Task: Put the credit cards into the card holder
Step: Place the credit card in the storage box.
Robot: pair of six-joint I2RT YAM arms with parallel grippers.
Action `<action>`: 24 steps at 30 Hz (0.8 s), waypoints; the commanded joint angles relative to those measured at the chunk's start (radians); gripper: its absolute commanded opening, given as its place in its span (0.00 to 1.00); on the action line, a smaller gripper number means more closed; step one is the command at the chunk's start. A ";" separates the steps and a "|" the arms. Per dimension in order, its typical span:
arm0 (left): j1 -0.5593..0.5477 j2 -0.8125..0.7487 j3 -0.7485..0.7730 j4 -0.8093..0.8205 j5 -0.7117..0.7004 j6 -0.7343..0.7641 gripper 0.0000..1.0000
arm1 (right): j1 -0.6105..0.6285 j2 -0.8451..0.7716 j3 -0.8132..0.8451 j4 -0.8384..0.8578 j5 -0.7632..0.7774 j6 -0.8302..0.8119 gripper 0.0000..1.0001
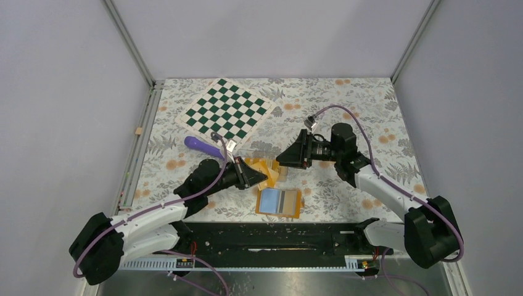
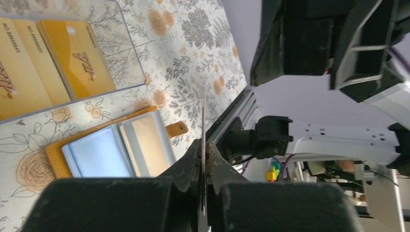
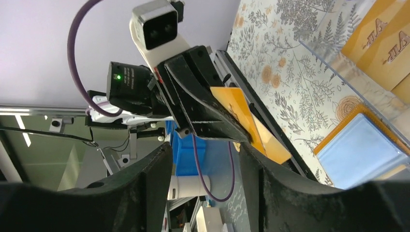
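The card holder (image 1: 279,202) lies open on the table, orange outside with light-blue and grey inside (image 2: 116,150), between the two arms. Several gold credit cards (image 2: 72,58) lie in a clear tray (image 1: 262,151) just beyond it. My left gripper (image 2: 204,145) is shut on one orange credit card (image 3: 240,118), held edge-up above the table just beyond the holder. My right gripper (image 3: 204,147) faces it a short way off, open, with nothing between its fingers; in the top view it (image 1: 280,159) hovers over the tray.
A green-and-white chessboard mat (image 1: 225,111) lies at the back of the floral tablecloth. A purple object (image 1: 203,146) rests left of the tray. The black rail (image 1: 277,234) of the arm bases runs along the near edge.
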 commanded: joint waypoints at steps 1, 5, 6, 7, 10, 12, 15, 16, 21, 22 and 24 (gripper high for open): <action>0.034 0.006 -0.015 0.220 0.099 -0.074 0.00 | -0.005 0.027 0.001 0.019 -0.087 -0.049 0.60; 0.055 0.041 -0.031 0.356 0.145 -0.134 0.00 | -0.005 0.061 0.004 0.042 -0.122 -0.047 0.56; 0.061 0.054 -0.031 0.388 0.156 -0.146 0.00 | -0.005 0.066 0.005 0.043 -0.126 -0.050 0.55; 0.064 0.061 -0.027 0.412 0.168 -0.153 0.00 | -0.005 0.069 0.005 0.043 -0.128 -0.053 0.54; 0.067 0.103 -0.004 0.447 0.208 -0.163 0.00 | -0.005 0.074 0.003 0.046 -0.126 -0.063 0.52; 0.071 0.125 0.008 0.454 0.223 -0.163 0.00 | -0.005 0.085 0.006 0.067 -0.130 -0.057 0.49; 0.080 0.145 0.005 0.489 0.226 -0.182 0.00 | -0.009 0.091 0.010 0.069 -0.127 -0.058 0.47; 0.084 0.148 0.008 0.479 0.228 -0.182 0.00 | -0.013 0.084 0.005 0.068 -0.113 -0.059 0.47; 0.086 0.123 0.046 0.348 0.245 -0.119 0.00 | -0.050 0.035 -0.019 -0.026 -0.013 -0.106 0.54; 0.086 0.116 0.051 0.331 0.246 -0.110 0.00 | -0.053 0.028 -0.019 -0.054 0.000 -0.124 0.56; 0.086 0.107 0.053 0.315 0.251 -0.101 0.00 | -0.056 0.025 -0.018 -0.080 0.003 -0.139 0.61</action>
